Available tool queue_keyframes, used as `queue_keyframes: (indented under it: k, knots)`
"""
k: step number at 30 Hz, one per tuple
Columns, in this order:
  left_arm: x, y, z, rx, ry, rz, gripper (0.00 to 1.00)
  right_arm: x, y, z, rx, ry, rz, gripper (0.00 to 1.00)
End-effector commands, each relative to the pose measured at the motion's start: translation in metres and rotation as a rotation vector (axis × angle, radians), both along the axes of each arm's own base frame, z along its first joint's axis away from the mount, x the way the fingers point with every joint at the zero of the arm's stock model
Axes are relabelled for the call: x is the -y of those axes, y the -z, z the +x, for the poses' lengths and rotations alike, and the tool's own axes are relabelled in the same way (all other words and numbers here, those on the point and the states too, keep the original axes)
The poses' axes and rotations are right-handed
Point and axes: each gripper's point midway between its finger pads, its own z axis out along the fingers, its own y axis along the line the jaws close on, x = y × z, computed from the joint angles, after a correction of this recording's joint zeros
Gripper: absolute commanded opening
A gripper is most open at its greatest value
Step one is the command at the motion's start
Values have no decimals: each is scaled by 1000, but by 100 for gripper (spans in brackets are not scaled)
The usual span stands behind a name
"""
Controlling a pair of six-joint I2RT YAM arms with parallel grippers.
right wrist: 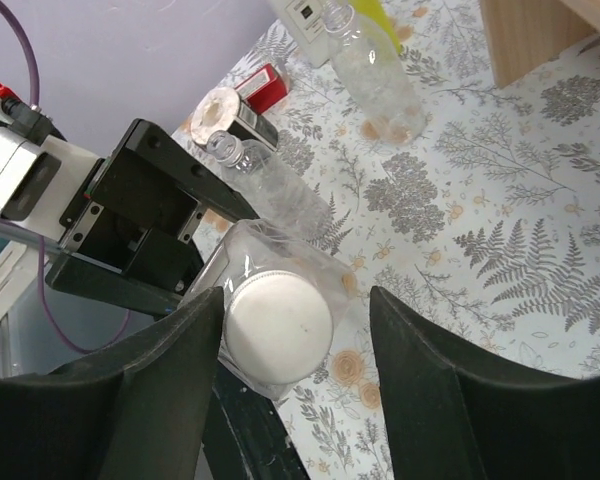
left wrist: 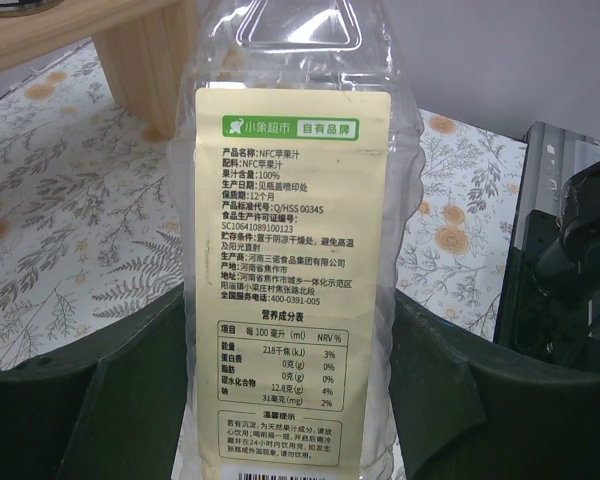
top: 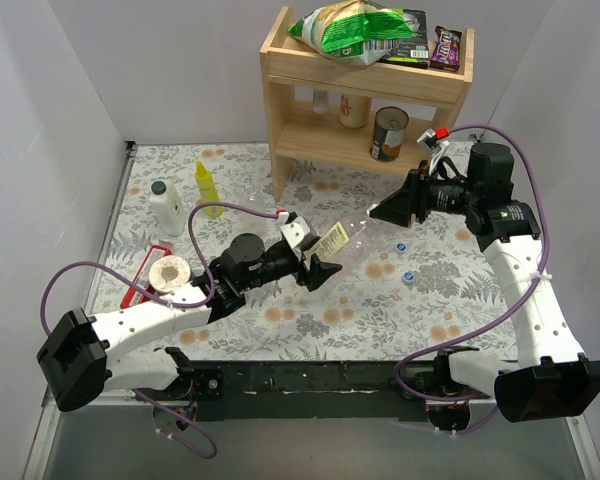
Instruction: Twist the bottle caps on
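My left gripper (left wrist: 290, 400) is shut on the larger clear bottle (left wrist: 290, 200), both fingers pressed against its labelled sides. From above, that bottle (top: 345, 238) is held off the table and tilts toward my right gripper (top: 380, 212). In the right wrist view the white cap (right wrist: 278, 325) sits on the bottle's mouth. My right gripper (right wrist: 295, 310) stands open around the cap, its left finger close beside it and a clear gap on the right. Two blue caps (top: 401, 245) (top: 408, 275) lie on the table. Two slimmer clear bottles (right wrist: 270, 185) (right wrist: 380, 70) stand uncapped farther off.
A wooden shelf (top: 365, 85) with a can and snack bags stands at the back. A yellow squeeze bottle (top: 208, 188) and a white black-capped bottle (top: 165, 205) are at the left. A tape roll (top: 168, 270) and a red item lie near my left arm.
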Motion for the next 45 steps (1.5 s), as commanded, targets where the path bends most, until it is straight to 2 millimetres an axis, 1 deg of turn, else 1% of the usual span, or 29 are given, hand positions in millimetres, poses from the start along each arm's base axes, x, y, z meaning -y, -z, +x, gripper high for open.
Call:
queue_keyframes:
  k: [1,2,4,8,9,11,12,14,15,16,17,19,20,22,23,25,26,27,29,30,31,32,34,38,41,42,43,44,45]
  knots:
    - [0,-31,0,60,4,-70,0,-4,0,-10,-2,-53,30,64]
    - [1,-31,-1,61,9,-73,0,-4,1,-10,-11,-52,32,62]
    - [3,-31,-1,61,14,-74,0,-5,5,-10,-26,-55,35,52]
    - [5,-32,1,62,15,-79,0,-5,12,-11,-58,-59,39,36]
    - [6,-32,2,64,15,-80,0,-5,13,-12,-61,-59,39,30]
    - [7,-32,4,65,8,-81,0,-5,18,-13,-82,-58,38,26]
    - [9,-31,4,63,11,-82,0,-5,20,-13,-76,-62,34,16]
    - [11,-25,6,56,12,-67,0,-4,21,-12,-55,-61,18,2]
    - [12,-22,3,57,32,-54,2,-2,21,-8,-39,-41,1,1]
    - [13,-18,2,63,41,-35,14,0,21,-6,6,-43,-29,1]
    - [12,-13,2,54,42,-17,49,1,16,-2,24,-43,-42,1]
    - [8,-2,0,49,43,11,74,5,19,-2,35,-53,-85,1]
    - [5,4,-2,50,49,37,98,6,22,2,36,-47,-103,1]
    - [2,15,-6,38,62,74,98,10,15,4,91,-51,-144,1]
    - [0,24,-8,28,69,108,98,13,16,10,106,-38,-174,1]
    - [-3,31,-12,9,76,125,98,17,1,13,155,-33,-215,1]
    - [-5,35,-13,-4,75,136,98,22,3,21,175,-26,-260,1]
    - [-6,37,-14,-7,77,142,98,25,-9,21,207,-24,-282,1]
    - [-7,40,-16,-12,84,146,98,33,-9,28,248,-18,-356,1]
    - [-6,40,-17,-10,91,145,98,36,-20,29,293,-14,-380,1]
    - [-5,38,-17,1,97,138,98,40,-16,26,268,-18,-411,1]
    - [-5,38,-18,5,101,136,98,48,-15,30,302,-7,-472,1]
    - [-3,35,-18,25,112,124,98,58,-14,27,303,-5,-538,1]
    - [1,30,-20,38,137,107,98,91,2,30,293,41,-726,1]
    - [4,27,-23,34,158,98,98,113,13,32,312,73,-783,1]
    - [5,25,-25,36,168,93,98,126,16,35,304,106,-794,1]
    - [5,26,-27,30,174,94,98,127,17,35,323,97,-789,1]
    - [5,26,-27,27,176,96,98,139,23,38,303,122,-785,1]
    - [5,24,-26,28,173,96,98,157,25,42,281,174,-779,1]
